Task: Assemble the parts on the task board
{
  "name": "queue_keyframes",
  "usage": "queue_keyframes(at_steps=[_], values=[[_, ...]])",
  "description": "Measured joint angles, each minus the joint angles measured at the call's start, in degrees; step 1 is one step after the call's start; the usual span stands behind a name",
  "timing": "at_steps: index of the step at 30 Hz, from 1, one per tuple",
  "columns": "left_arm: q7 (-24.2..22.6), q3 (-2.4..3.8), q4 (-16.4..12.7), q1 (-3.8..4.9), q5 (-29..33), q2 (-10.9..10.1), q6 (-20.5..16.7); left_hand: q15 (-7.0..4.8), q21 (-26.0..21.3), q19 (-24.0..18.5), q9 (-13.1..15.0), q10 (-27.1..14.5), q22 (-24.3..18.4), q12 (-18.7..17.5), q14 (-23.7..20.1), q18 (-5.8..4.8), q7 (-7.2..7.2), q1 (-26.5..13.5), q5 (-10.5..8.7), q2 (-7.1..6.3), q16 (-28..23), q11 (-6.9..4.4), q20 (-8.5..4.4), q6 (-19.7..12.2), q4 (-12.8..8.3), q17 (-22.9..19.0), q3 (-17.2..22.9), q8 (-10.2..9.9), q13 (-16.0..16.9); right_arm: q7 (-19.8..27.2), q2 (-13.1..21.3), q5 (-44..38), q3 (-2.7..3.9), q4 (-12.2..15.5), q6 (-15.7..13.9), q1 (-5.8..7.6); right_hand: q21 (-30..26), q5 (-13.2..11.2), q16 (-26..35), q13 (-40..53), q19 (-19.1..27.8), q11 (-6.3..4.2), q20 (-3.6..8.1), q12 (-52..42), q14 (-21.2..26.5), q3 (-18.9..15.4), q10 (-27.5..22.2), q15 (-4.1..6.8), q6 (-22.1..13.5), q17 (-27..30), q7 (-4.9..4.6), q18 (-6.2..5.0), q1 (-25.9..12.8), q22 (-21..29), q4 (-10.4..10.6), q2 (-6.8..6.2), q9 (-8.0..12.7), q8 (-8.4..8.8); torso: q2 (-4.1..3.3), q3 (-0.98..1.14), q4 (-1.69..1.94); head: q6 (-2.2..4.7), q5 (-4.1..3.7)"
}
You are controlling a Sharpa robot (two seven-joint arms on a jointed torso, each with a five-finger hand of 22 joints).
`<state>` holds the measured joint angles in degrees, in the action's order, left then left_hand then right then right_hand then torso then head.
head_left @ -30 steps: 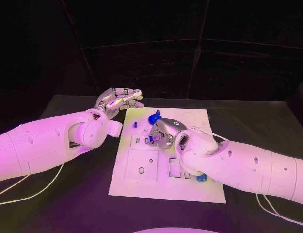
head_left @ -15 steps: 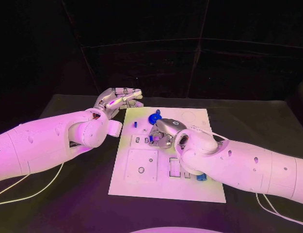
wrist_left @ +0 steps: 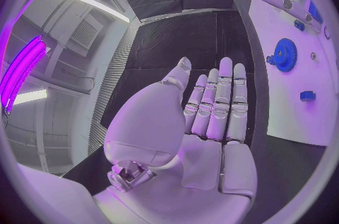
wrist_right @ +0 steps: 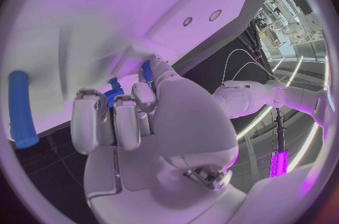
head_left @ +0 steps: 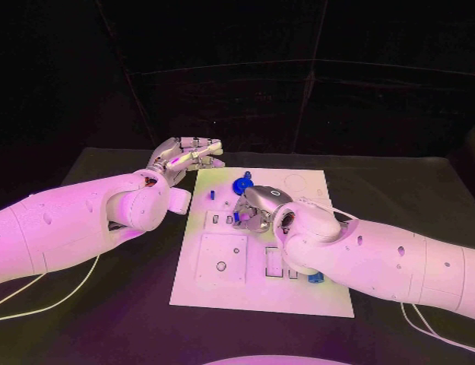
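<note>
Here the right hand (head_left: 261,208) works over the middle of the task board (head_left: 261,298), fingers curled down around a small blue part (wrist_right: 112,95) that it seems to pinch above the board's surface; from the right wrist view the grip looks real, though the fingers hide most of the piece, so I take it as held rather than certain. To do this step well, the hand should, in my judgement, keep the part square to its seat, press straight down and not sideways, and ease off only once the piece sits flush, since a tilted push could jam it or skate it across the white plate. The right arm reaches in low across the board's near right side, wrist bent so the palm faces down. The left hand (head_left: 185,157) hangs at the board's far left corner, just off its edge over the black desk (head_left: 106,319), palm flat, fingers straight and side by side, holding nothing. Other parts wait on the board: a blue gear (wrist_left: 285,55) near the far end, a small blue block (wrist_left: 307,96) close to it, and a blue rod (wrist_right: 22,109) standing upright on the board beside the right hand.
</note>
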<state>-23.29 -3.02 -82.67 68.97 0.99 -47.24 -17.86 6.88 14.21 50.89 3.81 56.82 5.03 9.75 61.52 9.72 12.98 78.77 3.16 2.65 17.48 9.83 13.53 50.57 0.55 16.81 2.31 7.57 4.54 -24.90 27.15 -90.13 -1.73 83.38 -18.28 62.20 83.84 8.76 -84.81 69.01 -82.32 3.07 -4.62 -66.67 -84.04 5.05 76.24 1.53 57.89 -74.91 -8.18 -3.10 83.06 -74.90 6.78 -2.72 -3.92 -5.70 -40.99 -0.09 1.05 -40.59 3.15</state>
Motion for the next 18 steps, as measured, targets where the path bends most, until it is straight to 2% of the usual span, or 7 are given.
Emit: queue_keyframes(at_steps=[4, 8, 12, 18], values=[[0.0, 0.00, 0.0, 0.00, 0.0, 0.0, 0.0, 0.00, 0.0, 0.0, 0.0, 0.0, 0.0, 0.0, 0.0, 0.00, 0.00, 0.0, 0.00, 0.00, 0.0, 0.00, 0.00, 0.0, 0.0, 0.0, 0.0, 0.0, 0.0, -0.3, 0.0, 0.0, -0.05, 0.0, -0.3, -0.06, 0.0, -0.7, 0.2, -0.2, 0.0, 0.12, 0.00, 0.2, 0.0, -0.7, -0.1, 0.00, -1.4, 0.0, -0.23, 0.00, -1.1, 0.0, 0.7, -1.08, 0.0, 0.44, 0.00, 0.01, 0.00, 0.03, 0.00], [0.0, 0.00, 0.1, 0.00, 0.0, 0.1, 0.0, 0.00, -0.2, 0.0, 0.0, 0.0, 0.0, 0.0, 0.0, 0.00, 0.00, 0.0, 0.00, 0.00, 0.0, 0.00, 0.00, 0.0, 0.0, 0.0, 0.0, 0.0, 0.0, -0.5, 0.1, 0.1, -0.13, 0.0, -0.9, -0.19, 0.0, -0.3, 0.3, -0.5, 0.0, 0.52, -0.42, 0.6, 0.0, -1.8, -0.5, -0.41, -3.0, 0.0, -0.38, 0.00, -2.3, 0.0, 1.8, -2.34, 0.0, 1.07, 0.00, 0.01, -0.01, 0.03, -0.07], [0.0, 0.00, 0.1, 0.00, 0.0, 0.1, 0.0, 0.00, -0.2, 0.0, 0.0, 0.0, 0.0, 0.0, 0.0, 0.00, 0.00, 0.0, 0.00, 0.00, 0.0, 0.00, 0.00, 0.0, 0.0, 0.0, 0.0, 0.0, 0.0, -0.5, 0.2, 0.3, -0.26, 0.1, -1.9, -0.30, 0.0, -0.2, 0.3, -1.6, 0.0, 0.71, -0.42, 1.9, 0.0, -2.4, -1.8, -0.41, -4.2, 0.0, -0.81, 0.01, -2.8, 0.0, 2.4, -2.76, 0.0, 1.42, 0.00, 0.03, -0.01, 0.05, -0.13], [0.1, 0.00, 0.2, 0.00, 0.0, 0.1, 0.1, 0.00, -0.2, 0.0, 0.0, 0.0, 0.0, 0.0, 0.0, 0.00, 0.00, 0.0, 0.00, 0.00, 0.0, 0.00, 0.00, 0.0, -0.2, 0.0, 0.2, 0.0, 0.0, 0.4, 1.1, 0.9, -0.29, 0.7, -4.2, -0.39, 0.0, -0.2, 0.6, -3.4, 0.2, 0.92, -0.62, 3.9, 0.0, -2.8, -3.0, -0.81, -5.4, 0.0, -0.95, 0.01, -2.9, 0.0, 2.8, -2.86, 0.2, 1.55, 0.00, 0.05, -0.01, 0.12, -0.18]])
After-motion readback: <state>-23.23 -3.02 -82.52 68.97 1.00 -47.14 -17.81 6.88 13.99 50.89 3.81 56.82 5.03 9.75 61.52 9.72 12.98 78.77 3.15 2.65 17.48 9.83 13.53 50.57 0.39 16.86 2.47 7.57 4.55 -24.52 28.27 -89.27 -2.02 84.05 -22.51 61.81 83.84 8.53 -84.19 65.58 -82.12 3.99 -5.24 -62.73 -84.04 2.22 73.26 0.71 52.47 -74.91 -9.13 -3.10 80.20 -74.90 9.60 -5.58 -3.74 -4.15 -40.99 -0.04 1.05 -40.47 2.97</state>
